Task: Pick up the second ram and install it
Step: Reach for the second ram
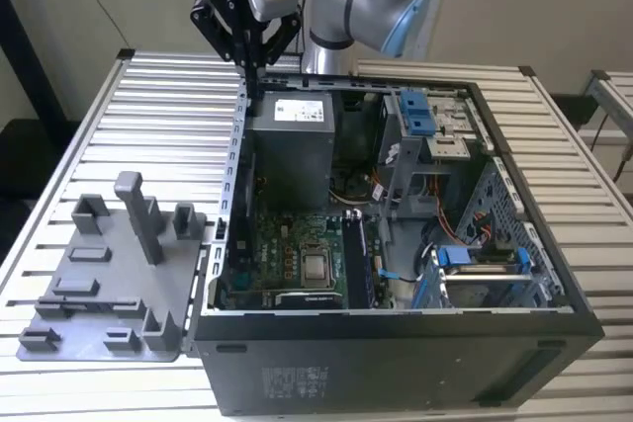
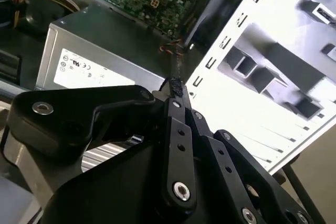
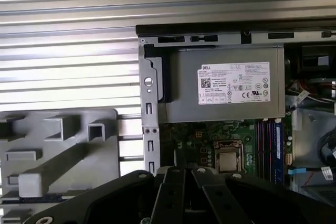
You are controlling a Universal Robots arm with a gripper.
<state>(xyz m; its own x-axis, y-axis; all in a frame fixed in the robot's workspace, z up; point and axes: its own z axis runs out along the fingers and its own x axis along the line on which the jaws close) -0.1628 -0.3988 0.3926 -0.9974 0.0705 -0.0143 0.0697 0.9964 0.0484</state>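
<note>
Open PC case (image 1: 396,363) sits centre-right in the exterior view on a slatted table (image 1: 158,106). Grey parts fixture (image 1: 109,284) at lower left. PSU (image 1: 292,145) w/ pale printed label (image 1: 300,109).

Gripper (image 1: 251,86) is at upper left-centre, over the case's rear wall. Its fingers (image 2: 176,129) are pressed together w/ nothing seen between them.

Bluish ram sticks (image 3: 276,142) stand in mobo (image 3: 199,135) slots beside the CPU socket (image 3: 228,158). Can't tell which is the second ram.

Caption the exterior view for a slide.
Gripper above a corner of the open PC case, by the power supply; gray fixture at the exterior view's left.
</note>
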